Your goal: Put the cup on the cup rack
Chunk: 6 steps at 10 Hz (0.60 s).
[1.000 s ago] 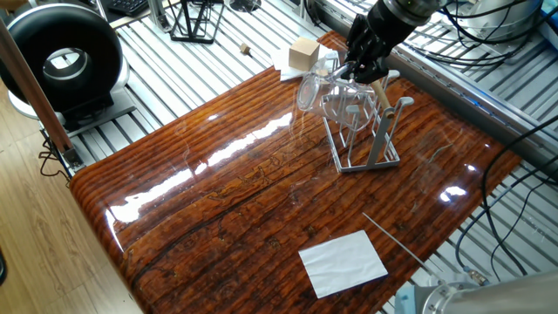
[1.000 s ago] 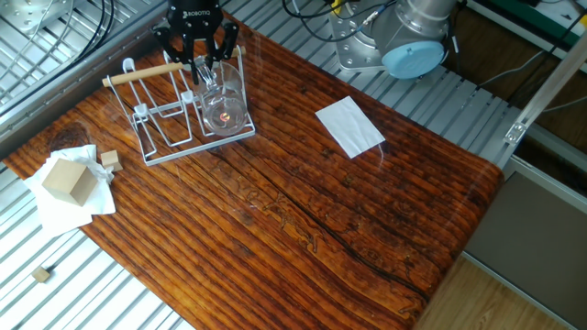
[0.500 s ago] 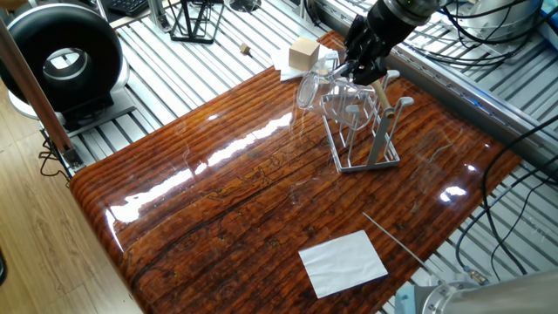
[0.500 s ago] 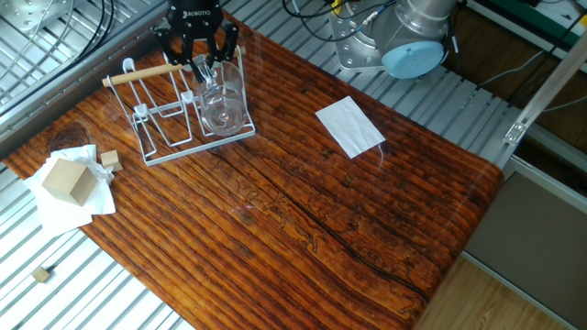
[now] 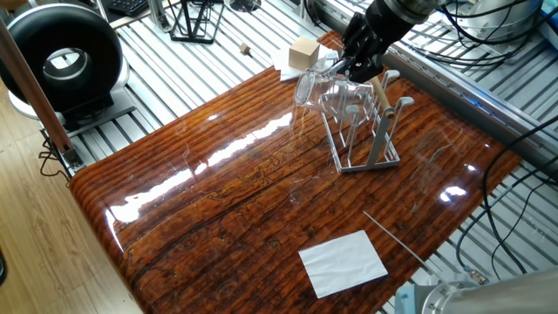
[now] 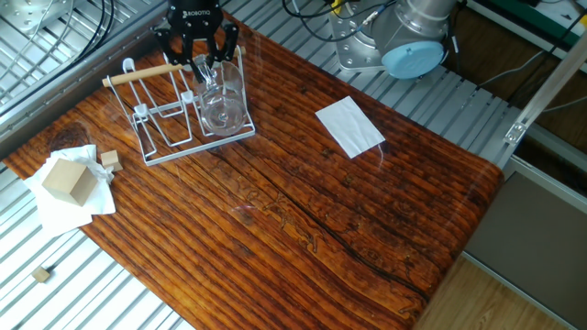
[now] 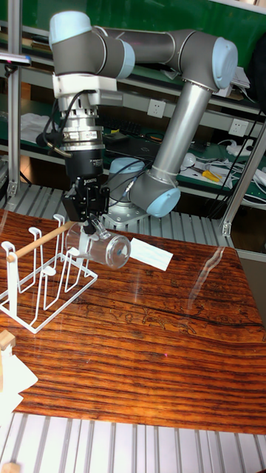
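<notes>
Cup: we see one clear glass cup (image 7: 103,248) with a thick bottom, tipped on its side, held in the air over the rack.
Rack: we see one white wire cup rack (image 6: 174,115) with a light wooden rod on top, standing at about 11 o'clock on the table (image 6: 303,202).
Count: we count two white papers (image 6: 349,126), one big wooden block (image 6: 64,179).
Gripper: our black gripper (image 7: 86,219) pinches the cup, fingers closed narrow around its handle.
</notes>
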Motion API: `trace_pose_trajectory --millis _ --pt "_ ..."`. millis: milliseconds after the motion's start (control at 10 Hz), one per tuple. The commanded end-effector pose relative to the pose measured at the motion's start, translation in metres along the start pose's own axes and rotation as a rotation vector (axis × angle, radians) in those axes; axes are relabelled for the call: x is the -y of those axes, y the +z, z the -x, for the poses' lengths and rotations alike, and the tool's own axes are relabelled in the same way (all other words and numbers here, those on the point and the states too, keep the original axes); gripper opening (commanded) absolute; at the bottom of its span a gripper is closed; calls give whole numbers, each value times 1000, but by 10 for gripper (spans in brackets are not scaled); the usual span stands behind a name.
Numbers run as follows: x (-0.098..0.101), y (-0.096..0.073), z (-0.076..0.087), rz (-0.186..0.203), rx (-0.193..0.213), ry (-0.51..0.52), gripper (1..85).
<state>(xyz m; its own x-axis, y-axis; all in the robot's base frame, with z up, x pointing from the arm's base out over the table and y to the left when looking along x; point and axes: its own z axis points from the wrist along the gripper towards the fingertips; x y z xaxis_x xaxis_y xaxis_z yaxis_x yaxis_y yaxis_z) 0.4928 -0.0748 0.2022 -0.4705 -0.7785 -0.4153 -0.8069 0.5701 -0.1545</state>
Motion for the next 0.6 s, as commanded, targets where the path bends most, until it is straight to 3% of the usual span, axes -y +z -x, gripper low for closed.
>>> trace_pose_trajectory --millis 0,500 --pt "4 -3 5 -11 15 6 10" --pt "15 0 17 -27 5 7 10"
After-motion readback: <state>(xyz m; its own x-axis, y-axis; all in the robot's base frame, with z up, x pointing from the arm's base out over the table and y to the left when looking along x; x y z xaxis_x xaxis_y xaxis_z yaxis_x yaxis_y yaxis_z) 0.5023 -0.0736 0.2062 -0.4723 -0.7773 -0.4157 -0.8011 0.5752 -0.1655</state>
